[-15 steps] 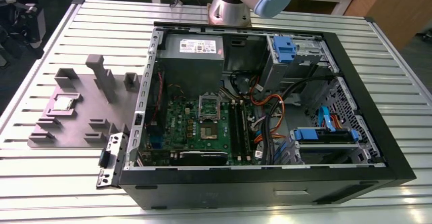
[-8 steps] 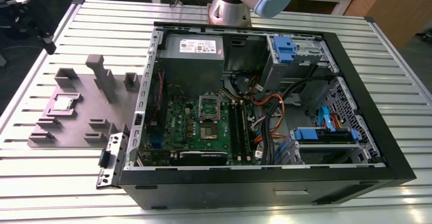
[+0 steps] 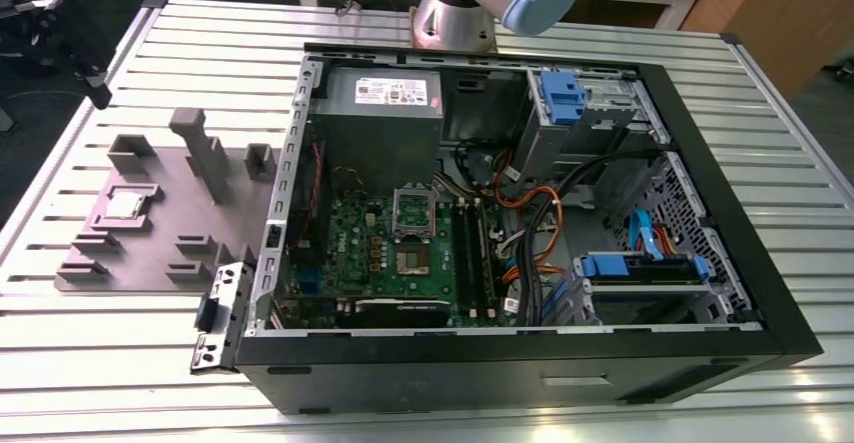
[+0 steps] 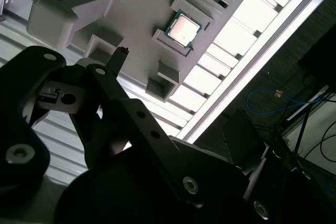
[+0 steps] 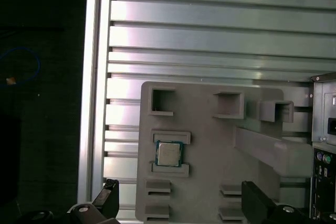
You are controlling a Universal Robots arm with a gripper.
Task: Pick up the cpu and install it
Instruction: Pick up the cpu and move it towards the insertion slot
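Exterior view: the cpu [image 3: 130,206] is sitting in its nest on the grey fixture plate [image 3: 140,263] at the exterior view's left, mid-height. It is lying well apart from the open computer case [image 3: 534,373], which is taking up the centre and right of the slatted tabletop [image 3: 107,373]. The green motherboard [image 3: 380,253] is lying inside the case, and its socket [image 3: 411,257] is looking unfilled, with the silver frame [image 3: 411,210] standing just above it in the frame.

Judging from this, neither pick nor install is done; the whole task is remaining.

In the first wrist view the pincer [image 5: 178,190] is hanging above the plate with its dark fingers [image 5: 107,195] spread wide. It is gripping nothing and touching nothing, and the chip is lying between the finger lines, a little ahead of them.

Hard to make out:
- The arm [image 3: 461,13] is running off the top edge of the exterior view.
- The fingers are getting cut by the frame edge in the first wrist view.
- Socket contacts are too small to tell.
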